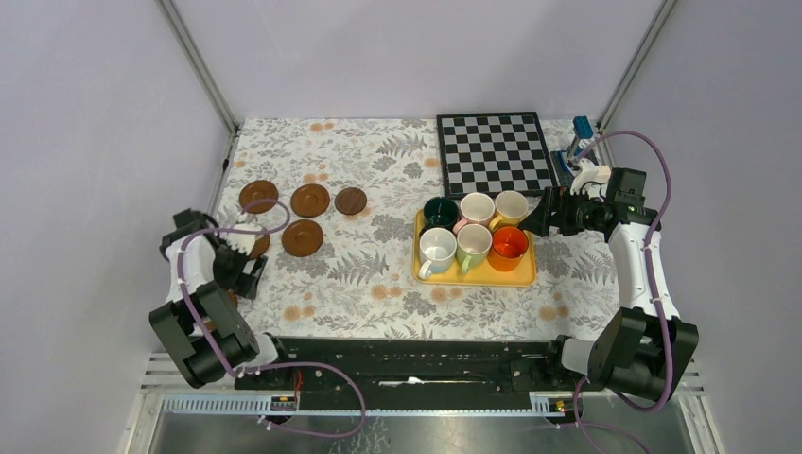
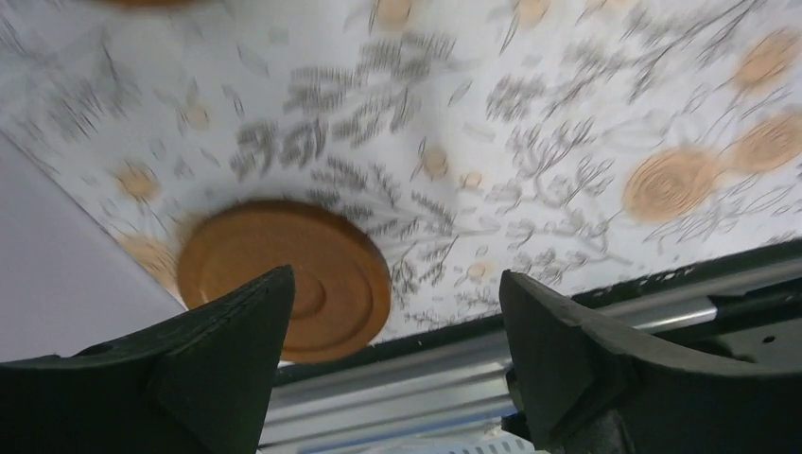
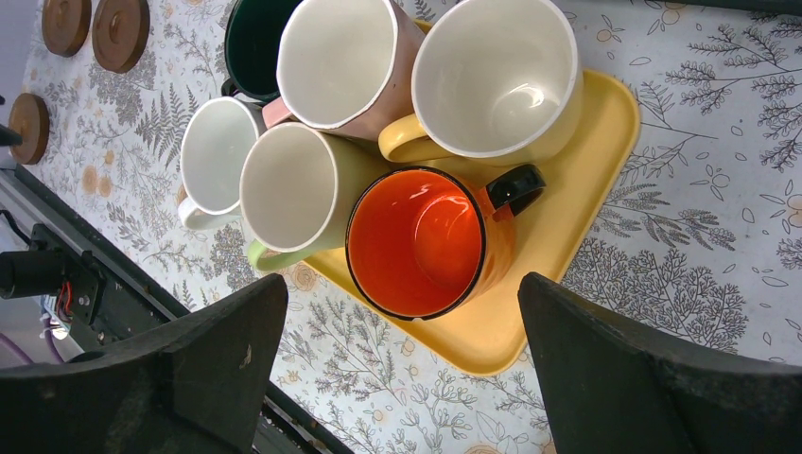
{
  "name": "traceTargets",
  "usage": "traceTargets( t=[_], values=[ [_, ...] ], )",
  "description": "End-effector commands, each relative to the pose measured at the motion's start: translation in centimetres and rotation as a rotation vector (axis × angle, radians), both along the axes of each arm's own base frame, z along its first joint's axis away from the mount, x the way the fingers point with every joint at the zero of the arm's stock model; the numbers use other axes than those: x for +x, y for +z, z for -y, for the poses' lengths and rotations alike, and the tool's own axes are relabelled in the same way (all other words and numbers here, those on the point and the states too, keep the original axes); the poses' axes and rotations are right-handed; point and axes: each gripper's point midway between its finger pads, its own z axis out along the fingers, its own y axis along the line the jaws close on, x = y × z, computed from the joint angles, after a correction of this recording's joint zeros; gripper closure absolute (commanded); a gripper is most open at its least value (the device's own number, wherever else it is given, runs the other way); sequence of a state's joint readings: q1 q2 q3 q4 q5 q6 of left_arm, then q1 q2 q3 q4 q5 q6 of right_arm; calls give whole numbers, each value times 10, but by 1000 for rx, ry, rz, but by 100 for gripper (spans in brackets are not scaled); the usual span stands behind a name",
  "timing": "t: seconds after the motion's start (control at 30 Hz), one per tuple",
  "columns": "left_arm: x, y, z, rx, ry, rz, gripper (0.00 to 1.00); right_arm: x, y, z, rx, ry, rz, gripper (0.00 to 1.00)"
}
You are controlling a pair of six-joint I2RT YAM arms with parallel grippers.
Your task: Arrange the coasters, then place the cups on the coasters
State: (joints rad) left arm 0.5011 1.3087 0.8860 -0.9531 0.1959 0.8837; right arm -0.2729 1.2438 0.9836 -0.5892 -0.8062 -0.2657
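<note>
Several dark-brown coasters lie at the left of the table: three in a row (image 1: pixel 258 196) (image 1: pixel 310 200) (image 1: pixel 351 200), one below them (image 1: pixel 303 237), and one (image 1: pixel 259 246) half hidden by my left arm. My left gripper (image 1: pixel 244 276) (image 2: pixel 395 284) hangs open and holds nothing. Below it a coaster (image 2: pixel 284 279) lies flat by the table's near edge, partly behind the left finger. Six cups stand on the yellow tray (image 1: pixel 526 274): dark green (image 1: pixel 440 211), pink (image 1: pixel 476 207), cream-yellow (image 1: pixel 512 206), white (image 1: pixel 437 247), light green (image 1: pixel 473 244), orange (image 1: pixel 509 244) (image 3: pixel 426 241). My right gripper (image 1: pixel 541 220) (image 3: pixel 402 284) is open just right of the tray, above the orange cup.
A black-and-white chessboard (image 1: pixel 494 151) lies at the back right, behind the tray. A small blue-and-white object (image 1: pixel 579 142) sits at the back right corner. The metal rail (image 2: pixel 454 378) runs along the table's near edge. Grey walls close in both sides.
</note>
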Motion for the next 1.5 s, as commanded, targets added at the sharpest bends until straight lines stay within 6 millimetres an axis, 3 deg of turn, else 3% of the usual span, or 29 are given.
traceTargets(
  t=[0.0, 0.23, 0.47, 0.73, 1.1, 1.47],
  values=[
    [-30, -15, -29, 6, -18, -42, 13, -1, 11, -5, 2, 34, 55, 0],
    [-44, -36, -58, -37, 63, -47, 16, 0, 13, -5, 7, 33, 54, 0],
    [-62, -57, -47, -62, 43, -77, 20, 0, 11, -3, -1, 24, 52, 0],
    [-52, -60, -30, -91, 5, -47, 30, 1, 11, -4, 2, 25, 49, 0],
    [-25, -60, 37, -87, -167, -49, 38, 1, 10, -3, -7, 25, 53, 0],
    [-19, -56, 119, -87, -445, -88, 38, 1, 10, -2, -12, 21, 54, 0]
  ],
)
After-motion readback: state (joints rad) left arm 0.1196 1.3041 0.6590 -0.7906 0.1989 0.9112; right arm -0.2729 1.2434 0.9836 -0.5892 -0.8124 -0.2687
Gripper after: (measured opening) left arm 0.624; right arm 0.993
